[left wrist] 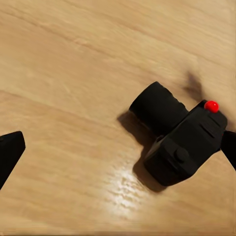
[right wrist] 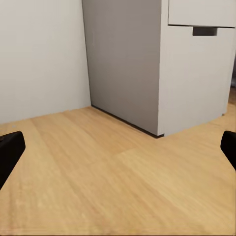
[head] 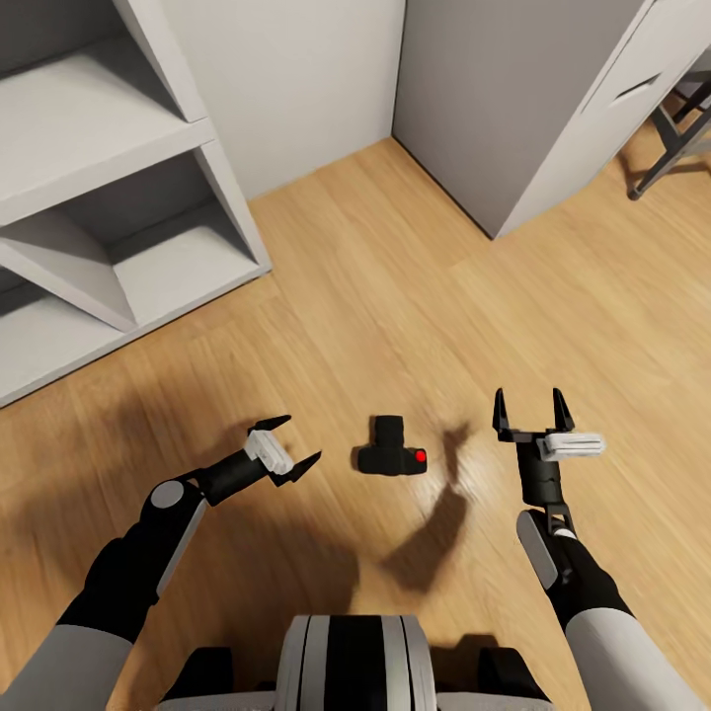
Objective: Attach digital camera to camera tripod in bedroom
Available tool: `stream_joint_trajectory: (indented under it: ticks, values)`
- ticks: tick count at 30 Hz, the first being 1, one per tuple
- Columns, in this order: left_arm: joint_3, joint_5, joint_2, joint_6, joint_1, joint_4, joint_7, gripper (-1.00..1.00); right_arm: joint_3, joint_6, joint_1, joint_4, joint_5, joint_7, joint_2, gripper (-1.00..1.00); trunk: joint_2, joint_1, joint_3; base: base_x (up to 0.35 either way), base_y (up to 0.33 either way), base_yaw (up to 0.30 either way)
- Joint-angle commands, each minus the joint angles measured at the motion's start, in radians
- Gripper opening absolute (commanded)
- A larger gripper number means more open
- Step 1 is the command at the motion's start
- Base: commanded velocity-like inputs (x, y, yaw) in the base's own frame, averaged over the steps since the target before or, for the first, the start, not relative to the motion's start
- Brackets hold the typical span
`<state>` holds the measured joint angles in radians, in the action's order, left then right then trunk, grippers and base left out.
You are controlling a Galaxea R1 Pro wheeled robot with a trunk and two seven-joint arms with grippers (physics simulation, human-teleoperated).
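A light wood floor is filling the scene, with a grey open shelf unit at ten o'clock and a tall grey cabinet at one o'clock. The digital camera is lying on the floor between the two arms: small, black and boxy, its short lens barrel pointing toward twelve o'clock and a round red button glowing on top. The left gripper is hovering just beside it at nine o'clock, fingers spread. The right gripper is hanging at three o'clock, fingers also spread wide, holding nothing.
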<state>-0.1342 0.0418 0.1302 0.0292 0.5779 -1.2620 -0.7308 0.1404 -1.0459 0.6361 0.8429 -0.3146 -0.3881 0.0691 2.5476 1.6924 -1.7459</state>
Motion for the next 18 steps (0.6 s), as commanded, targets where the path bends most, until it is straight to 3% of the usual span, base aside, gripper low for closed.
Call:
stream_joint_trajectory:
  ticks: [1,18]
  values:
    - [-0.001,0.004,0.0,0.003,0.0,-0.001,-0.001,1.0,0.0,-0.001,0.0,0.0,-0.009,-0.01,0.0,1.0,0.0,0.0,-0.004,0.0,0.0,0.0]
    - [-0.002,0.004,-0.001,0.003,0.0,0.001,-0.001,1.0,-0.001,-0.001,0.0,0.014,-0.008,-0.012,0.006,1.0,0.004,0.008,-0.07,0.0,0.0,0.0]
